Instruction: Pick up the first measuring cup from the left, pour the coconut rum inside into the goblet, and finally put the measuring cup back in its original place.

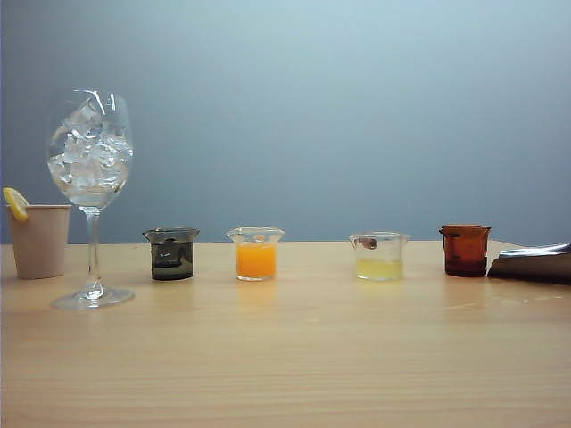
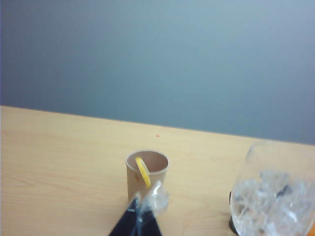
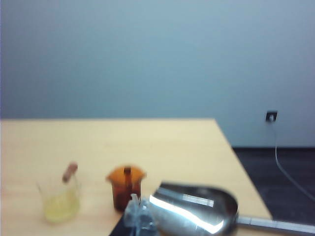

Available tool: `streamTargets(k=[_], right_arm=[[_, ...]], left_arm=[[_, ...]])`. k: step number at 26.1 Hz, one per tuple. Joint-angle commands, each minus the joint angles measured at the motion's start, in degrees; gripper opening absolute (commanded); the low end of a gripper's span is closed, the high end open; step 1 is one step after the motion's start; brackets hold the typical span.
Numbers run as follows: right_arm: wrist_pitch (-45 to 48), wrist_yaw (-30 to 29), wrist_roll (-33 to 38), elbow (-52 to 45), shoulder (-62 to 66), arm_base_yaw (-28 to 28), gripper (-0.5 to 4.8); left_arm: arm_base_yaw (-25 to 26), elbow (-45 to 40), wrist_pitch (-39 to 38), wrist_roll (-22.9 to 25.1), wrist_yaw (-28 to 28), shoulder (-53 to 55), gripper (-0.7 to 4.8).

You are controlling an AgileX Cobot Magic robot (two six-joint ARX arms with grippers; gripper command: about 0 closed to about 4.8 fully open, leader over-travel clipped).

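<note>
The left gripper [image 2: 142,216], jaws pressed together on nothing, shows only in the left wrist view as a dark wedge with clear tips. Just beyond those tips stands a beige paper cup [image 2: 146,174] with a lemon slice [image 2: 143,172] on its rim, and off to the side bulges the blurred, ice-packed bowl of the goblet [image 2: 273,196]. The right gripper [image 3: 140,219], likewise closed and empty, sits close beside a polished steel scoop [image 3: 194,209], with an amber-brown beaker [image 3: 126,189] just ahead of its tips and a clear beaker of pale yellow liquid [image 3: 59,199] further aside. That view alone shows the table's side edge [image 3: 236,152] falling away to dark floor, a wall socket and a cable. Neither arm appears in the exterior view, where a wide bare stretch of light wood-grain tabletop [image 1: 294,366] lies in front of the row. There the tall stemmed goblet stands on its round foot near the left end. Just right of it is the first measuring cup [image 1: 171,254], small, smoky grey and flared, with the coconut rum [image 1: 171,261] looking dark inside. Past it come a clear beaker of orange liquid [image 1: 256,254], the yellow one and the amber one, all apart. A plain grey-blue wall [image 1: 339,107] closes the scene.
</note>
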Motion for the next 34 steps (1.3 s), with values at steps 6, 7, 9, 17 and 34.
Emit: streamTargets(k=[6,7,9,17,34], right_arm=[[-0.5,0.0,1.2,13.0,9.9,0.0,-0.04],[-0.4,0.0,1.2,14.3,11.4,0.0,-0.04],[0.1,-0.4,1.1,17.2,15.1,0.1,-0.04],[7.8,-3.3,1.0,25.2,29.7,5.4,-0.04],[37.9,2.2,1.1,25.8,68.0,39.9,-0.04]], left_arm=[[0.0,12.3,-9.8,-2.2,-0.8,3.7,-0.05],[0.0,13.0,-9.9,-2.4,-0.8,4.3,-0.05],[0.0,14.5,-10.1,-3.3,-0.8,5.9,-0.05],[0.0,21.6,-10.2,-3.6,0.9,13.3,-0.05],[-0.2,24.8,-19.1,-5.4,13.9,18.3,-0.06]])
